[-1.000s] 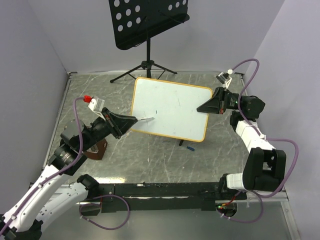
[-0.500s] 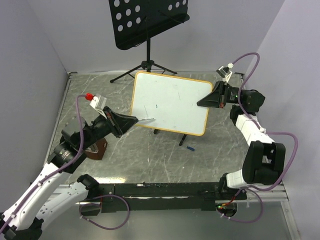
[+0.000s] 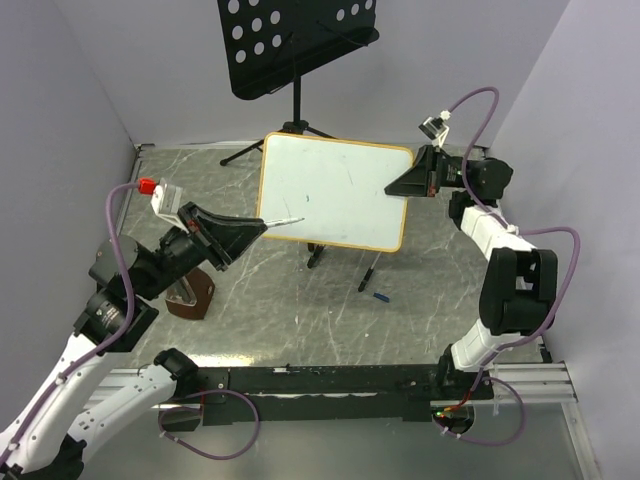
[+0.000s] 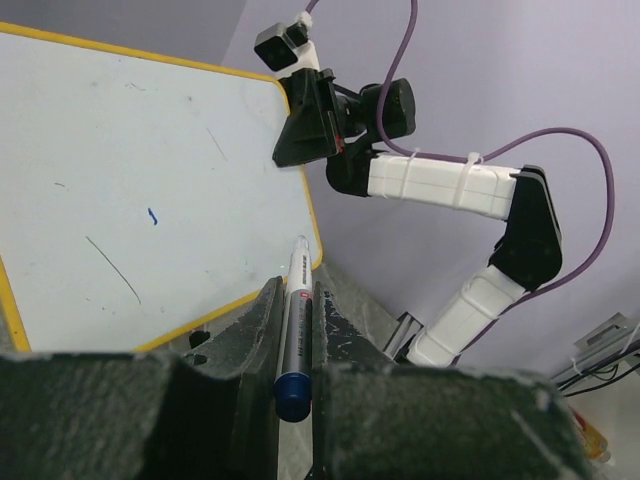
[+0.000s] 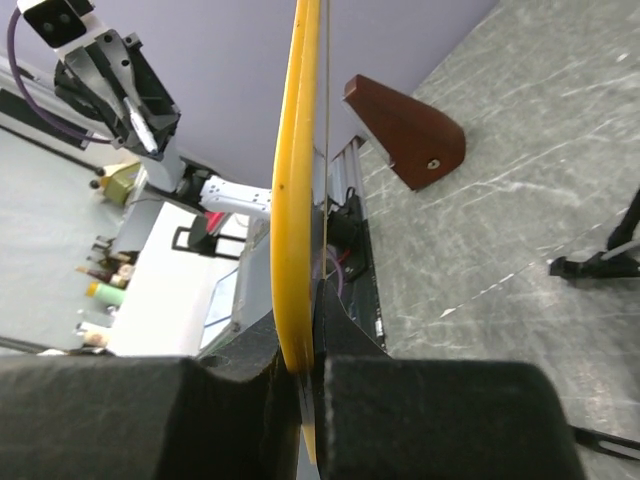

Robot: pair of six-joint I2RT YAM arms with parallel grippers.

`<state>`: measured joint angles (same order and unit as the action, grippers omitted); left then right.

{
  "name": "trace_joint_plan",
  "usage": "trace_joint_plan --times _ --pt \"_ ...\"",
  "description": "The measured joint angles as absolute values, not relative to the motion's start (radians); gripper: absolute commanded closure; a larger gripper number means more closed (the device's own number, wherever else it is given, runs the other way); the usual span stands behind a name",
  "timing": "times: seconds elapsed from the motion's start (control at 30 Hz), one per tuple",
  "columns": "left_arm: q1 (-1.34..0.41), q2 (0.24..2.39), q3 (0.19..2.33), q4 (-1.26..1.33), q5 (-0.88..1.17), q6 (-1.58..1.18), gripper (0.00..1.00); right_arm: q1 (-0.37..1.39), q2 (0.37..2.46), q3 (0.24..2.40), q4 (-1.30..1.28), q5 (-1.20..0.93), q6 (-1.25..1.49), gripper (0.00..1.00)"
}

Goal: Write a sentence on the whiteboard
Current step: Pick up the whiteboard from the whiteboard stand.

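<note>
1. The whiteboard (image 3: 335, 190) is held tilted over the far middle of the grey tabletop (image 3: 300, 320), its white face turned towards the left arm; it stands in front of the black perforated music stand (image 3: 295, 40).
2. The right claw (image 3: 400, 186) is pressed onto the board's right edge; in the right wrist view the yellow-wood frame (image 5: 295, 200) is seen edge-on, pinched between the 2 fingers (image 5: 230, 400).
3. The left claw (image 4: 295, 290) is closed on a marker (image 4: 296, 320) with a white barrel and a blue rear end; the barrel lies along the slot between the fingers, tip pointing towards the board.
4. From above, the marker's tip is seen over the board's lower left part; in the left wrist view it sits near the lower frame corner. Whether it touches the surface cannot be told.
5. On the white face 1 short blue mark (image 4: 152, 215) is seen, and below it a thin dark stroke (image 4: 112, 268).
6. Black feet (image 3: 315, 256) are seen under the board's near edge; contact with the tabletop cannot be judged.
7. A small blue cap (image 3: 380, 296) lies on the tabletop near the board; a brown wedge-shaped block (image 3: 190, 295) rests beside the left arm.
</note>
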<state>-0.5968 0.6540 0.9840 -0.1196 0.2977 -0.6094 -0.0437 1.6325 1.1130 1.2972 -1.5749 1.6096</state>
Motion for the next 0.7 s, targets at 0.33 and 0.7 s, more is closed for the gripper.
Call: trace_joint_plan --times 0.33,0.7 --pt "-0.597 0.690 1.121 -0.129 0.318 -0.641 0.99 0.038 1.494 1.048 1.287 -1.573 1.436 1.00" --pt "-0.597 0.700 1.394 -0.135 0.287 -0.648 0.99 0.235 1.443 1.253 0.566 -1.372 0.837 1.00"
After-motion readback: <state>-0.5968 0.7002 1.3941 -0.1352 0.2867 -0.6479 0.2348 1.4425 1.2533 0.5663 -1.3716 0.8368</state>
